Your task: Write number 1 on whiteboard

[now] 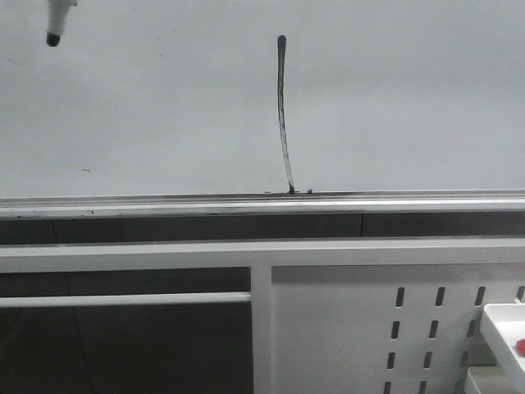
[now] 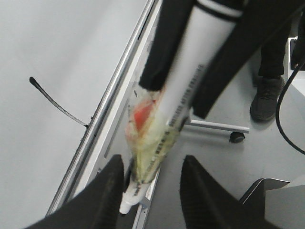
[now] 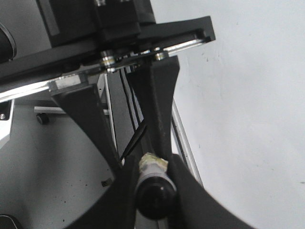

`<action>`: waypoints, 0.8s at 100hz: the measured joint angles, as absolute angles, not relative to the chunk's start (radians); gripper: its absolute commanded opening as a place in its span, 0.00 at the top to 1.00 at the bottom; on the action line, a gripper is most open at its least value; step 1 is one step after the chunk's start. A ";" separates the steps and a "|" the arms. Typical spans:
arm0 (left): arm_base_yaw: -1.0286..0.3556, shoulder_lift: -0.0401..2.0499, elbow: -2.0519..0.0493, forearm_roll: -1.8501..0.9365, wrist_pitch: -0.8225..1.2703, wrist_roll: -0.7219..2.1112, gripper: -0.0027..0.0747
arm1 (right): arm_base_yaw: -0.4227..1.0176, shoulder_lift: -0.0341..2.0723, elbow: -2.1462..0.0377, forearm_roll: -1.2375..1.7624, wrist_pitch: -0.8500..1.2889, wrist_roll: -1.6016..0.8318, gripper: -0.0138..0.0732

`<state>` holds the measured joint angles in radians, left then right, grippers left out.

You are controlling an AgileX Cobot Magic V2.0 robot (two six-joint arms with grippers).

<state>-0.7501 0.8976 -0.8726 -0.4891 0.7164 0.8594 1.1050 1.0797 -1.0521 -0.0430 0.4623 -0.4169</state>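
The whiteboard (image 1: 410, 98) fills the upper front view, with a silver rail (image 1: 164, 205) along its lower edge. The number 1 (image 1: 284, 115) is a thin black stroke running down to the rail; it also shows in the left wrist view (image 2: 57, 102). The white marker pen's black tip (image 1: 53, 37) hangs at the top left, off the board. My right gripper (image 3: 151, 167) is shut on the marker pen (image 2: 190, 71), which is wrapped in tape. My left gripper (image 2: 153, 162) is open, its fingers either side of the pen's end.
A white frame bar (image 1: 123, 254) and a white perforated metal panel (image 1: 426, 328) stand below the board. A white box with a red part (image 1: 504, 328) sits at the lower right. A person's shoe (image 2: 267, 95), a caster (image 2: 236, 137) and a black cable (image 2: 286, 105) are on the floor.
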 measured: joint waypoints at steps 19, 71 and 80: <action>-0.750 0.898 -0.873 -0.494 0.714 0.859 0.63 | 1.105 1.080 -1.052 -0.043 0.453 -0.417 0.93; -0.750 0.898 -0.870 -0.504 0.692 0.890 0.99 | 1.105 1.080 -1.052 -0.037 0.467 -0.415 0.93; -0.750 0.898 -0.870 -0.504 0.694 0.896 0.99 | 1.105 1.080 -1.052 -0.035 0.470 -0.415 0.91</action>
<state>-0.7501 0.8976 -0.8705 -0.5037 0.6938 0.8964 1.1050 1.0797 -1.0521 -0.0350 0.4696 -0.4150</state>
